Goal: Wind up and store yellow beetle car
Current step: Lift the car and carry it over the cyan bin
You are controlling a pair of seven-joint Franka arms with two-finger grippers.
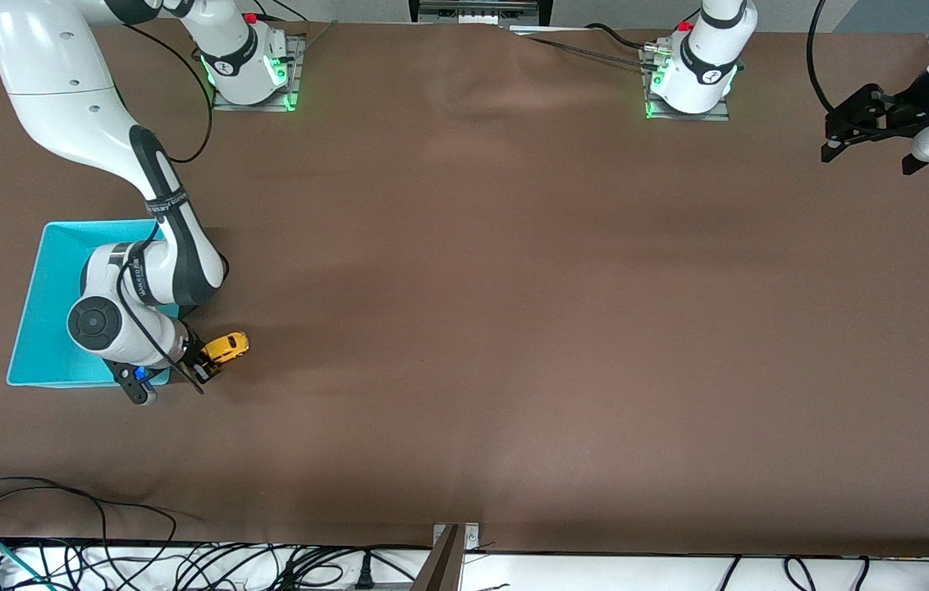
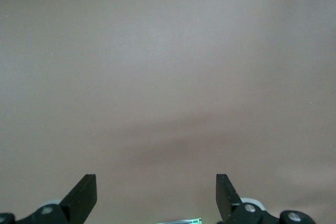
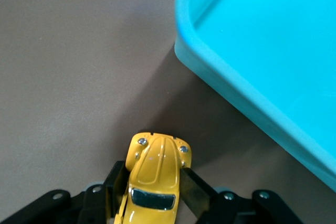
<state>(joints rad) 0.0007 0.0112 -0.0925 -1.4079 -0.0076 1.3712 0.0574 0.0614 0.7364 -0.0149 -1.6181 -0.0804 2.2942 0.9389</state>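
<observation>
Right pincer (image 3: 153, 191) grips rounded (glossy) yellow beetle car (image 3: 155, 177).

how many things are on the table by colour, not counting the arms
yellow: 1, the yellow beetle car, gripped by the right end effector
turquoise: 1, the bin beside it
total: 2

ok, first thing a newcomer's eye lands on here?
The yellow toy car, pinched between the right gripper's fingers on the table, right beside the turquoise bin at the right arm's end. Then the left gripper, open and waiting over bare table at the left arm's end.
</observation>
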